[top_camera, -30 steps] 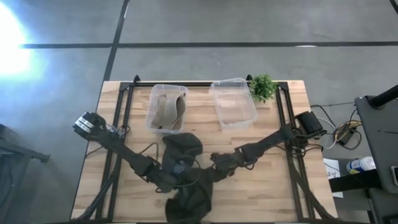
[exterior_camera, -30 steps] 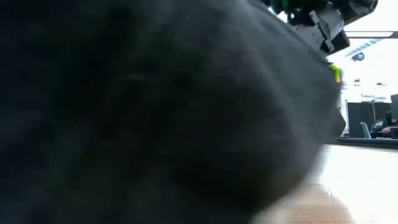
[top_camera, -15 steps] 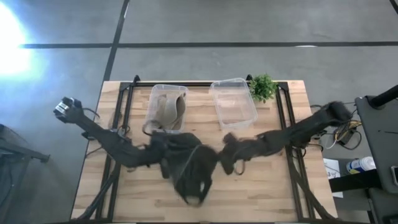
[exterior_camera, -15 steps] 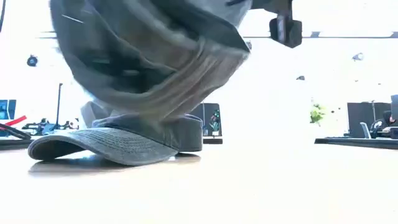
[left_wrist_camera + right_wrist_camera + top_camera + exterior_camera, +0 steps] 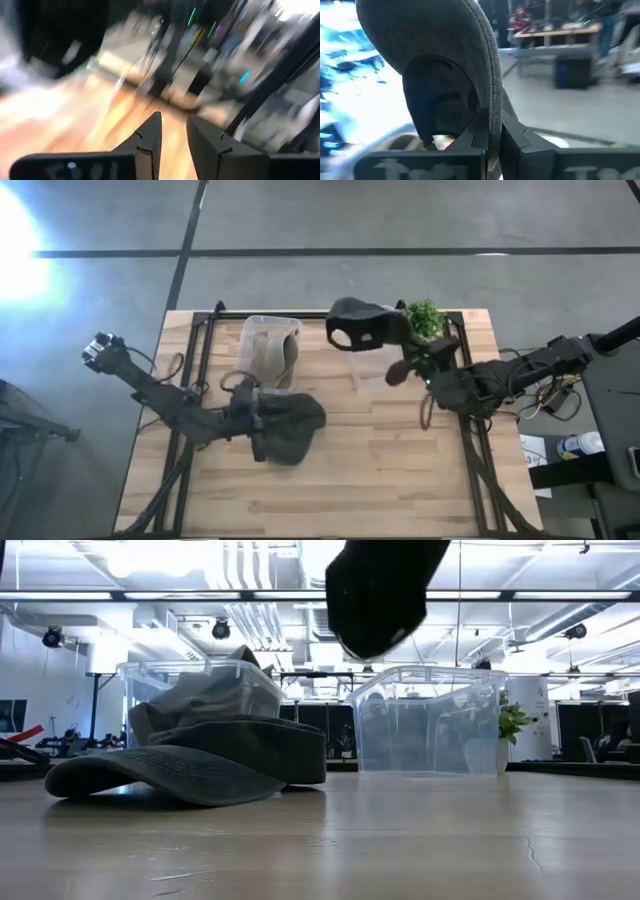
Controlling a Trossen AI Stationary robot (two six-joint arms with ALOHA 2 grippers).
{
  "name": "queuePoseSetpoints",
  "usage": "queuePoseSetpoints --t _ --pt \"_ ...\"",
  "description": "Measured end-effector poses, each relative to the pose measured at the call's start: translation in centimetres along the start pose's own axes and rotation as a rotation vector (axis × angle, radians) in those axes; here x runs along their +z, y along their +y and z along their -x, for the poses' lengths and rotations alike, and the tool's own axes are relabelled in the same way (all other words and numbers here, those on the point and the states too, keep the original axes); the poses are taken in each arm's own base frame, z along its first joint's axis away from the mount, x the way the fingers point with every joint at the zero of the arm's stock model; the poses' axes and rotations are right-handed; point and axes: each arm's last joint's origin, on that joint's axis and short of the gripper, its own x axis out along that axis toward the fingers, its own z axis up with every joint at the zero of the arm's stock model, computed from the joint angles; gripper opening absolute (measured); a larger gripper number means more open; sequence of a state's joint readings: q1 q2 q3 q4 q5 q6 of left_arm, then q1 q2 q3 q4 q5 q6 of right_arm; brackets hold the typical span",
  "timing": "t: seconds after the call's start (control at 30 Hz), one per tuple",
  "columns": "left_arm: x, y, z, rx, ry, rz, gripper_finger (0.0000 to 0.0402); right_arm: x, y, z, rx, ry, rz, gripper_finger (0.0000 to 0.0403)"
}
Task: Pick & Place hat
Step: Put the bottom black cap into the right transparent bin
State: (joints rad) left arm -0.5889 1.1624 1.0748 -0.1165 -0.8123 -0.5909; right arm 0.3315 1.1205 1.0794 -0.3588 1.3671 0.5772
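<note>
A dark grey cap (image 5: 360, 325) hangs in my right gripper (image 5: 398, 352) above the right clear bin (image 5: 385, 370); it also shows at the top of the low view (image 5: 380, 590). A second dark grey cap (image 5: 190, 765) rests on the table on its brim and band. My left gripper (image 5: 252, 408) stands at the left side of this cap (image 5: 290, 425), its fingers a narrow gap apart and empty (image 5: 173, 127). The left clear bin (image 5: 268, 350) holds a tan hat (image 5: 270, 358). My right gripper pinches the cap's stitched brim edge (image 5: 494, 117) between its two fingers. The fingers come level from the table's right side. The cap is lifted clear of the table and the bin, its hollow underside (image 5: 440, 95) facing the wrist camera.
A small green plant (image 5: 423, 320) stands at the far right, beside the right bin. Black frame rails (image 5: 200, 350) run along both sides of the wooden table. Bare wood (image 5: 400, 470) lies along the near edge.
My right gripper has lifted one dark cap out of the pile and carried it up and toward the far right, over the right bin. My left gripper has drawn back toward the table's left. The remaining cap lies at mid-table.
</note>
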Motion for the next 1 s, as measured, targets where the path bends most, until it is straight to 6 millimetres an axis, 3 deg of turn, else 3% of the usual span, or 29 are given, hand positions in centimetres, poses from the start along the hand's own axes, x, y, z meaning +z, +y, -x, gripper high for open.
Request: queuePoseSetpoints --t 0.23,0.37,0.5,0.67,0.83,1.0 --pt "-5.1 2.8 0.5 0.278 0.36 0.112 0.0084 -2.5 -0.6 -4.1 -0.144 0.164 0.128 0.0012" --pt "-6.7 2.7 0.6 0.31 0.453 0.11 0.0084 -5.2 -2.3 -5.6 -0.322 0.356 0.197 0.0012" --pt "-7.8 2.3 0.1 0.317 0.49 0.068 0.0084 -7.0 -3.1 -5.7 -0.452 0.492 0.176 0.0013" --pt "-9.1 2.7 -0.5 0.355 0.528 0.046 0.0084 -8.4 -1.7 -6.3 -0.376 0.688 0.061 0.0013" --pt "-11.0 3.5 -0.9 0.397 0.583 0.042 0.0084 -8.4 -0.4 -7.0 -0.256 0.721 -0.009 0.0014" --pt "-12.4 3.9 -1.3 0.423 0.601 0.052 0.0084 -8.5 -0.2 -7.0 -0.225 0.759 0.002 0.0059"
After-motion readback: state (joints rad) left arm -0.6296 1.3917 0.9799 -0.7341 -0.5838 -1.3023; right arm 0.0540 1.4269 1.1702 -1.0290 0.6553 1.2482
